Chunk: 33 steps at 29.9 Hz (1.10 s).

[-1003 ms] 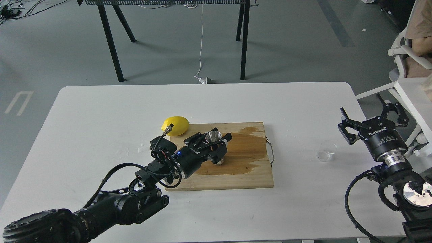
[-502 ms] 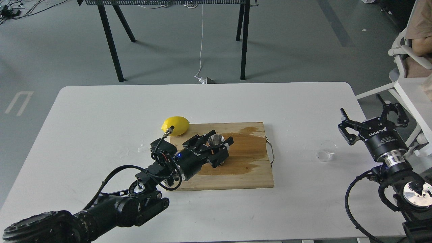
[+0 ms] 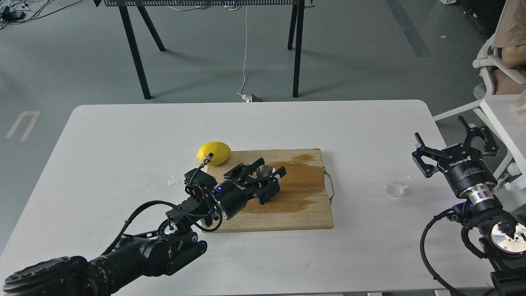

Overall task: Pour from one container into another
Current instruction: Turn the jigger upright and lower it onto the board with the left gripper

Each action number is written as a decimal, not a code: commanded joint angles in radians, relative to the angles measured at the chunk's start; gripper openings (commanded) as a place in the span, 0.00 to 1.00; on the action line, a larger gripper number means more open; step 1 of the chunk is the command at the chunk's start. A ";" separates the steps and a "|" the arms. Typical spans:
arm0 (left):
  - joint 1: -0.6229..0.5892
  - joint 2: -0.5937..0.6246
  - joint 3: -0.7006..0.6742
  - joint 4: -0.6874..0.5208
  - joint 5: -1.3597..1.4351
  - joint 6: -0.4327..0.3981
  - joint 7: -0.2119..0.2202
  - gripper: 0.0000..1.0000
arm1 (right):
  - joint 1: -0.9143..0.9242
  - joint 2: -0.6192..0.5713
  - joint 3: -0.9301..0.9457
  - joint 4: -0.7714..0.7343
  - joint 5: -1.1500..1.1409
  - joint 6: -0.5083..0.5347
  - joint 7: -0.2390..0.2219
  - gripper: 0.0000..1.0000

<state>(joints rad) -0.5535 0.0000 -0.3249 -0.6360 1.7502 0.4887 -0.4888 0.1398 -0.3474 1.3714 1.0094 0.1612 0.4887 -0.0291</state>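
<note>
Left tool (image 3: 263,169) clamped on the steel jigger (image 3: 265,171); right tool (image 3: 454,139) spread apart, holding nothing.

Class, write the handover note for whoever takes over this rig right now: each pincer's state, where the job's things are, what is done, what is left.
Left pincer: shut on the steel jigger, upright over the wet wooden cutting board.
Right pincer: open, holding nothing, above the table's right edge.
Clear glass cup: on the white table, right of the board, just left of the right pincer.
Lemon: at the board's far left corner.
Done: jigger gripped.
Left: grip the cup and pour it into the jigger.
</note>
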 commanded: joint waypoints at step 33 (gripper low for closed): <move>-0.002 0.000 -0.003 -0.044 -0.003 0.000 0.000 0.83 | -0.008 0.001 -0.002 0.000 0.001 0.000 0.000 0.99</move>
<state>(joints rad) -0.5579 0.0000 -0.3312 -0.6796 1.7471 0.4887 -0.4887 0.1319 -0.3466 1.3698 1.0108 0.1626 0.4887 -0.0286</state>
